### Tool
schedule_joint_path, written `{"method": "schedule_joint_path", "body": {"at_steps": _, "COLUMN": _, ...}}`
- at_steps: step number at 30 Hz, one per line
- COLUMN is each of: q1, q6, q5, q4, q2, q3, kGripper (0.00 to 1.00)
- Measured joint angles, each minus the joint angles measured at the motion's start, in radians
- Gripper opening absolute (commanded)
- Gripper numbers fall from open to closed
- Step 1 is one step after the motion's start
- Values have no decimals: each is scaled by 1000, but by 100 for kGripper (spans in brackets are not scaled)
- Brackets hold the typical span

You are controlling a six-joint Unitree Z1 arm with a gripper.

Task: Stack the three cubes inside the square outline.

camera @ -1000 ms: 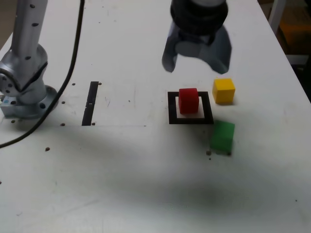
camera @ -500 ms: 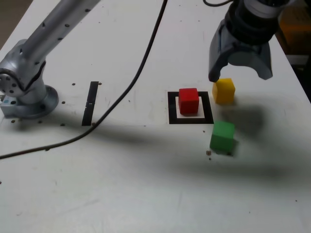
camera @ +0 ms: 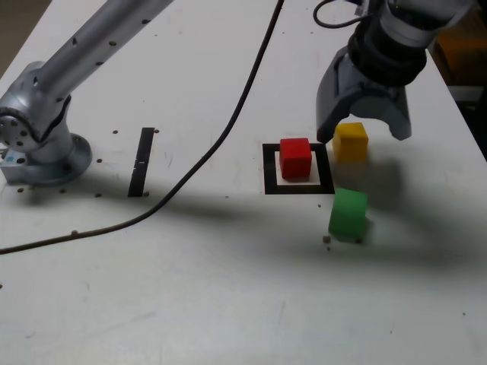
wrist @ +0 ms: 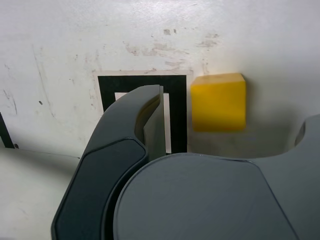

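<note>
black and thick, the square outline with its white centre is lying flat on the white table, and it is holding one thing only: the small matte red cube, which is sitting upright inside the border. the small matte yellow cube is resting on the table just outside the outline, at the exterior view's right of it, apart from the red cube. the small matte green cube is sitting outside the border too, nearer the camera, close to the outline's corner. the grey gripper is hanging over the yellow cube with its jaws spread wide, one finger coming down between the red and yellow cubes and the other on the yellow cube's far side; it is gripping nothing. in the wrist view the yellow cube is lying in the gap between the fingers, beside the outline's black edge, with one dark finger hanging over the outline. a straight black tape strip is lying well apart toward the exterior view's left, near the arm's silver base, and a black cable is trailing across the table.
</note>
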Motion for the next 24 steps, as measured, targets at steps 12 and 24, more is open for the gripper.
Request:
{"method": "schedule_joint_path", "body": {"at_steps": 12, "q1": 22, "q6": 38, "q5": 21, "q4": 0, "q2": 41, "q3": -10, "kGripper": 86}}
{"method": "schedule_joint_path", "body": {"at_steps": 24, "q1": 23, "q6": 67, "q5": 5, "q4": -1, "q2": 72, "q3": -28, "kGripper": 62}}
